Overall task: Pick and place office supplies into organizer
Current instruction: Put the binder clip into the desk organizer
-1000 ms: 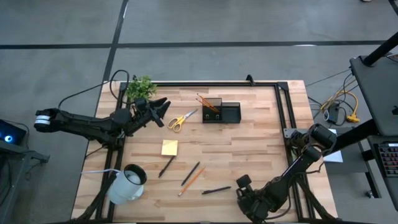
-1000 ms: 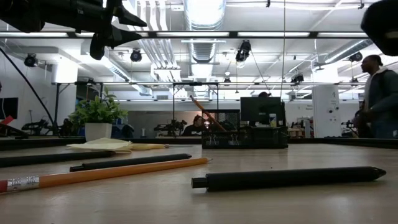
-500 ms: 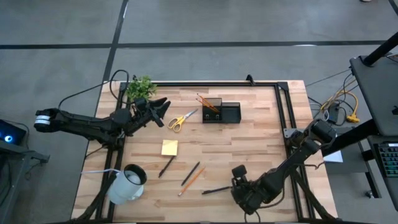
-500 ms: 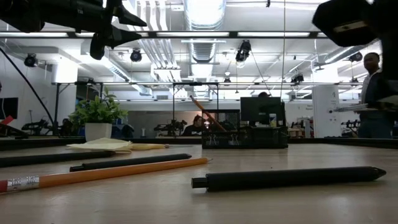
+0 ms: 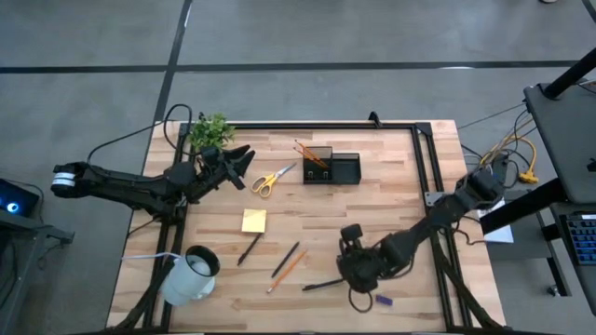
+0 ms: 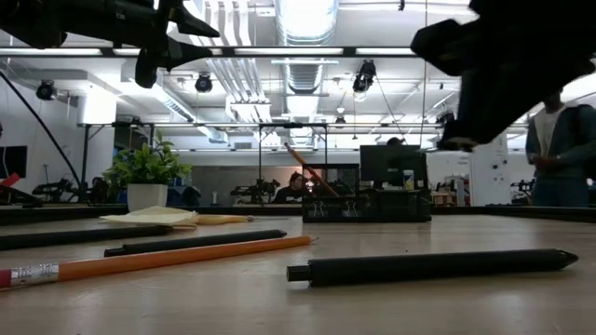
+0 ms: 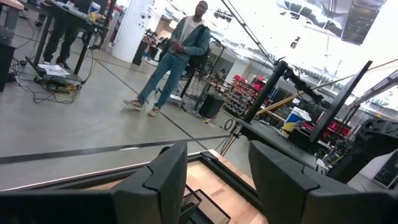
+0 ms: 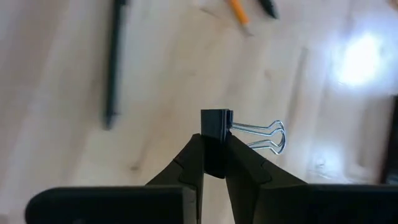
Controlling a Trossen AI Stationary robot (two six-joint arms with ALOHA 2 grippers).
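Observation:
My right gripper (image 8: 215, 163) is shut on a small black binder clip (image 8: 217, 124) with silver wire handles. It hovers over the table's near right part (image 5: 354, 263), just right of a dark pen (image 5: 323, 284). The black organizer (image 5: 331, 167) stands at the far middle with orange pencils in it. Yellow-handled scissors (image 5: 273, 179), a yellow sticky pad (image 5: 253, 221), two more dark pens (image 5: 250, 247) (image 5: 285, 259) and an orange pencil (image 5: 288, 271) lie flat on the wood. My left gripper (image 5: 244, 158) waits open at the far left, raised off the table. My right gripper pinches the binder clip's black body (image 8: 216, 149) between its two fingertips, slanting down from above. The body's folded spine stands past the tips, and the wire handles (image 8: 264, 137) stick out to one side. The clip is lifted clear of the table.
A white mug (image 5: 191, 272) lies at the near left corner and a green plant (image 5: 211, 128) stands at the far left. A small purple bit (image 5: 384, 300) lies near the front edge. A black frame rail (image 5: 424, 158) runs along the far and right edges. A person (image 6: 557, 154) stands beyond the table.
My right gripper has moved from the table's near edge toward the left and far side, rising a little, and stays shut on the clip. The pens and pencil have not moved.

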